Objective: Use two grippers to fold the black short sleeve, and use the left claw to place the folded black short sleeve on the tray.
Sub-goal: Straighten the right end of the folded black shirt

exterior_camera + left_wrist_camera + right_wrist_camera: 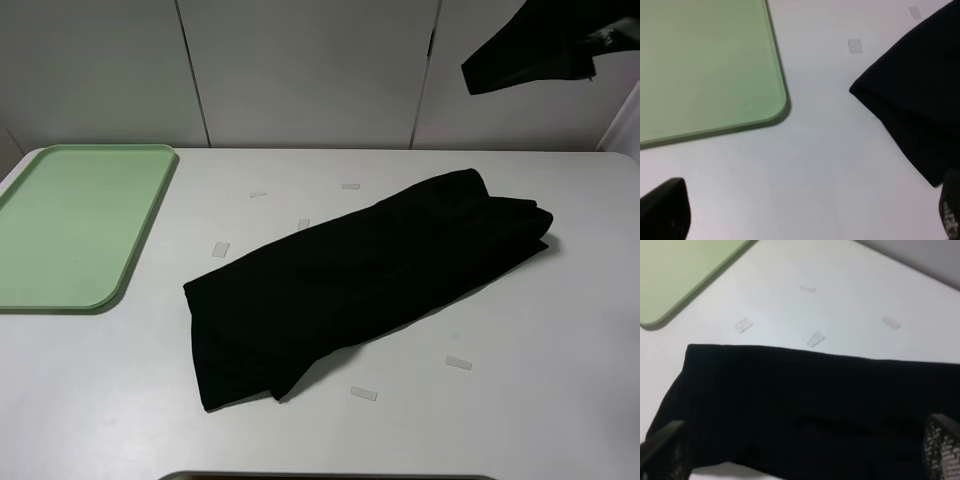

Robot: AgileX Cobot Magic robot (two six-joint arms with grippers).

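Note:
The black short sleeve (365, 280) lies on the white table as a long folded band, running from near centre front to the back right. The pale green tray (75, 220) sits at the left with nothing on it. My left gripper (805, 215) is open; its two fingertips (662, 212) stand wide apart above bare table, between the tray's corner (715, 65) and the shirt's end (910, 100). My right gripper (804, 450) is open too and hovers over the shirt (805, 410) without touching it. In the high view only the right arm (540, 45) shows, raised at the top right.
Several small clear tape marks (220, 249) are stuck on the table around the shirt. A white panelled wall (300, 70) closes the back. Bare white table (500, 420) lies in front and to the right of the shirt.

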